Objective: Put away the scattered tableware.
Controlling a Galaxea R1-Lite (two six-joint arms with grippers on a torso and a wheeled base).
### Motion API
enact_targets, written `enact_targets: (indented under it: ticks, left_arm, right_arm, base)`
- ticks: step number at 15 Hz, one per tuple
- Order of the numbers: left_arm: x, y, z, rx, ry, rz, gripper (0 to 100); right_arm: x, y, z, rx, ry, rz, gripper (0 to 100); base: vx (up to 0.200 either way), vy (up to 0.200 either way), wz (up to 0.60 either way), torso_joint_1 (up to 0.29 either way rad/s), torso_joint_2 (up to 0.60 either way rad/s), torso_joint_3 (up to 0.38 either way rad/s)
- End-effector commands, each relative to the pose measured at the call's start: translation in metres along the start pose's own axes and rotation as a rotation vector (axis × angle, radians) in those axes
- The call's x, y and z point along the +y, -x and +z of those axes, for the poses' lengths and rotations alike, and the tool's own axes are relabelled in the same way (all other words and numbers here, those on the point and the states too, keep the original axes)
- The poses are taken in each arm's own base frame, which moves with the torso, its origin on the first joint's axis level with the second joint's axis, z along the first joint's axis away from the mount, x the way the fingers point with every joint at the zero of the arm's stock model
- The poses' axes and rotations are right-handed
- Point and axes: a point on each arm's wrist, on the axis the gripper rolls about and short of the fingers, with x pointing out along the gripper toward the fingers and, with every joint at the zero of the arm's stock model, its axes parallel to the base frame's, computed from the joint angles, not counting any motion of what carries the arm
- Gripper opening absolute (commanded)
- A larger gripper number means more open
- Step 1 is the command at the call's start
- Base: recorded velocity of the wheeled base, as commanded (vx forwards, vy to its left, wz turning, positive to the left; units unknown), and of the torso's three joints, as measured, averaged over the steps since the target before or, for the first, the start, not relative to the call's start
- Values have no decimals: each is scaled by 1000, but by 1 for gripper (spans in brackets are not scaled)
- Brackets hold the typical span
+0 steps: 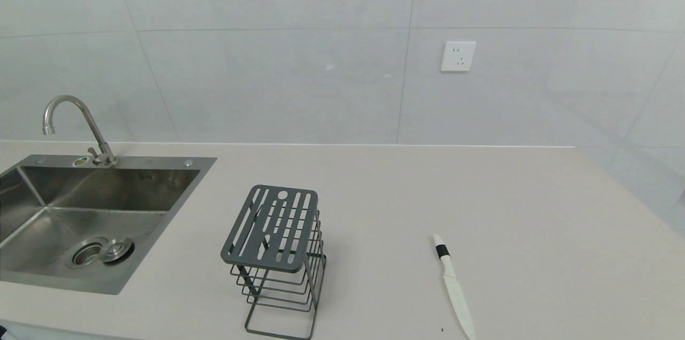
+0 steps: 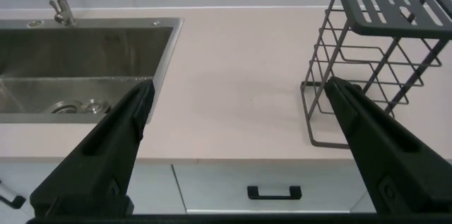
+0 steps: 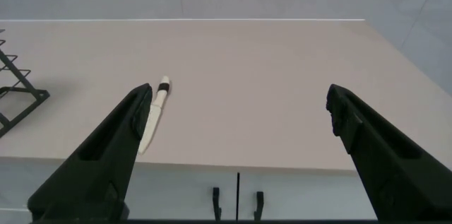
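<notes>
A steel sink (image 1: 112, 189) is set into the left end of the pale countertop (image 1: 385, 195). A curved faucet (image 1: 68, 98) is mounted on its back rim, and a round drain strainer (image 1: 88, 253) is seen in the basin floor with a stopper (image 1: 116, 248) lying just beside it.

Right of the sink, near the counter's front edge, a dark wire knife rack (image 1: 270, 228) is stood upright, its slotted top plate facing up; no tool is seen in the slots.

Further right, well apart from the rack, a white knife (image 1: 454, 284) is laid flat on the counter. Its handle, ringed by a black band, is pointed toward the wall, and the blade is turned toward the front edge. A white wall socket (image 1: 458, 56) is fixed on the tiles above.

The left gripper (image 2: 239, 90) is held in front of the counter edge, between sink and rack, with its fingers spread wide and nothing gripped. The right gripper (image 3: 239, 91) is held likewise before the counter's right part, spread wide and unloaded, the knife lying near its left finger line.
</notes>
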Motion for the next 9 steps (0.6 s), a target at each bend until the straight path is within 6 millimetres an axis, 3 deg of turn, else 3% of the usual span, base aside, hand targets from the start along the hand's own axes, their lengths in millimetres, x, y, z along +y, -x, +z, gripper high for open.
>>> enact_targets:
  ticks: [1, 3, 6, 9]
  left_arm:
    - [0, 0, 0, 2, 0, 0, 100]
    - [0, 0, 0, 2, 0, 0, 100]
    - [0, 0, 0, 2, -3, -1, 100]
    - [0, 0, 0, 2, -1, -1, 100]
  right_arm:
    - [0, 0, 0, 1, -1, 1, 100]
    - [0, 0, 0, 1, -1, 1, 100]
    - [0, 0, 0, 1, 1, 1, 100]
    - [0, 0, 0, 1, 1, 1, 100]
  base:
    - [0, 0, 0, 212, -41, 144]
    - [0, 0, 0, 83, -19, 73]
    - [0, 0, 0, -115, 277, 194]
    - [0, 0, 0, -21, 62, 39]
